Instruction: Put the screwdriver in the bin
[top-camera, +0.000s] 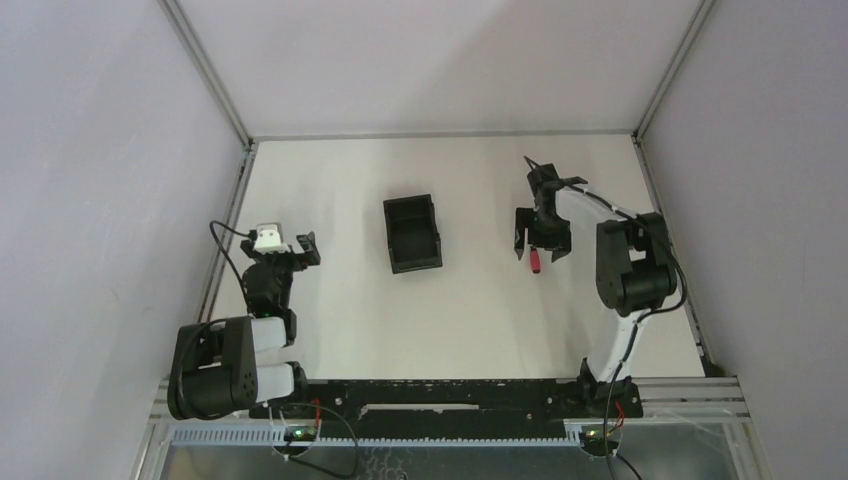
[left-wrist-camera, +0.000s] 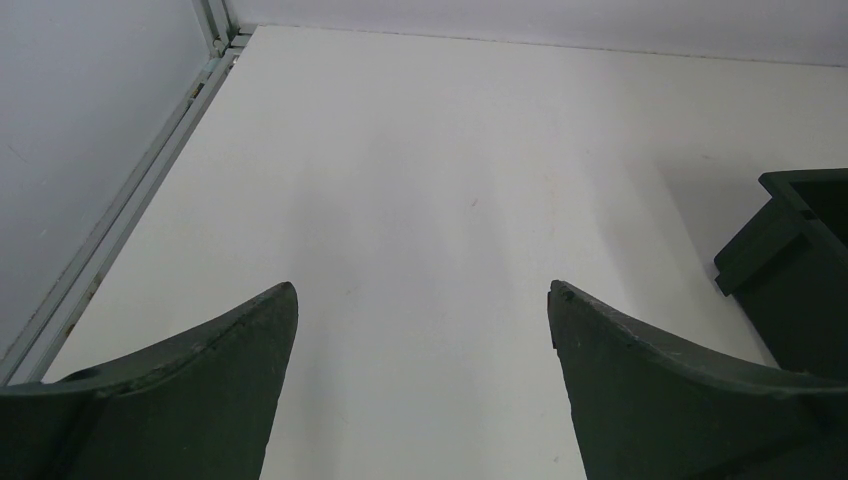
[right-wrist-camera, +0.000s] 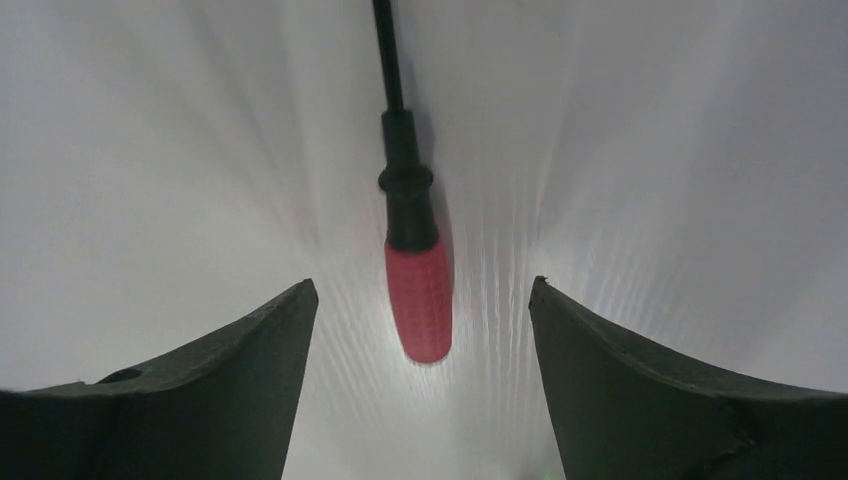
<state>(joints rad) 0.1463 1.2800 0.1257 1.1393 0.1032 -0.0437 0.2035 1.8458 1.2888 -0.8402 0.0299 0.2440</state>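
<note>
A lab test cell is shown. A white tabletop is enclosed by pale wall panels and aluminium rails.

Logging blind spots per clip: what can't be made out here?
1. Screwdriver tip: right wrist view, shaft cut off by the top edge; top view, right gripper covers all but the red handle end.
2. Bin: left wrist view, cut off by the right edge.
3. Bin floor: top view, too dark.

Cut off by the top edge of the right wrist view: the screwdriver shaft, tip unseen. From above, mostly hidden under the right hand — only a red end showing. Clipped at the left wrist view's right edge — the bin, one corner visible.
</note>
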